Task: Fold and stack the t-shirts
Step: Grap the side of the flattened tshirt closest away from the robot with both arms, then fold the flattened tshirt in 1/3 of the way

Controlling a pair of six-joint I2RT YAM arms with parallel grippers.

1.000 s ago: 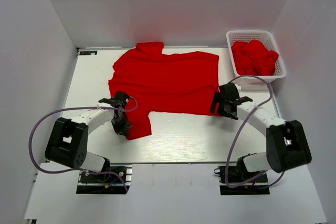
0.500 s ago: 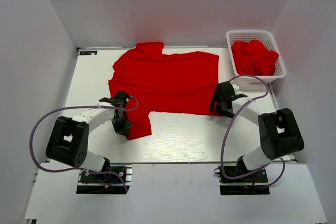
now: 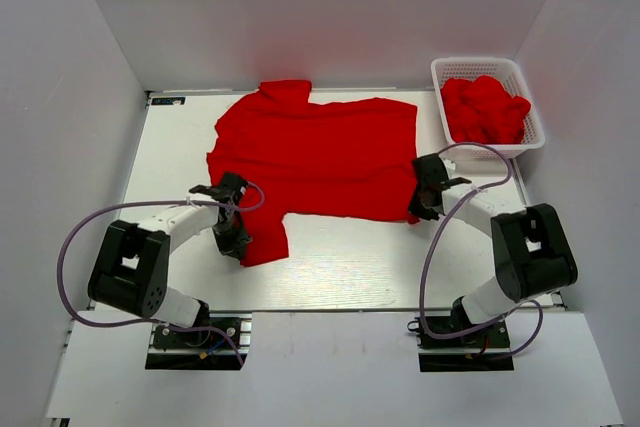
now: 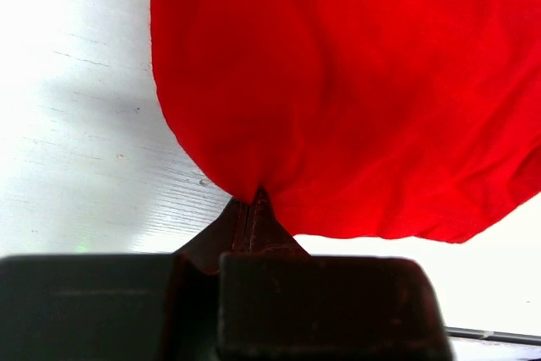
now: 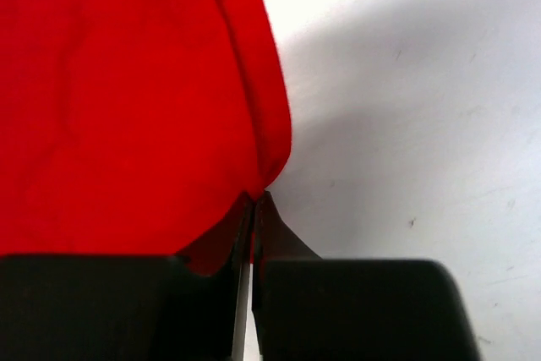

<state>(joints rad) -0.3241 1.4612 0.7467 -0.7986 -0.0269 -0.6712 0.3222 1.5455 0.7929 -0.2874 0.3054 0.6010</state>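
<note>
The plain bright red cloth t-shirt (image 3: 315, 152) lies spread on the white desk (image 3: 340, 267). The left gripper (image 3: 232, 242) clamps its near flap. The right gripper (image 3: 420, 209) appears closed on its right edge, probably for a two-point fold.

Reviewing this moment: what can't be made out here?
Top view: count of shirts in the basket, bunched into one heap.
Left wrist view: how much cloth the left pincer holds; its own body blocks it, and the spread t-shirt runs off frame.
Right wrist view: same for the right pincer.
</note>
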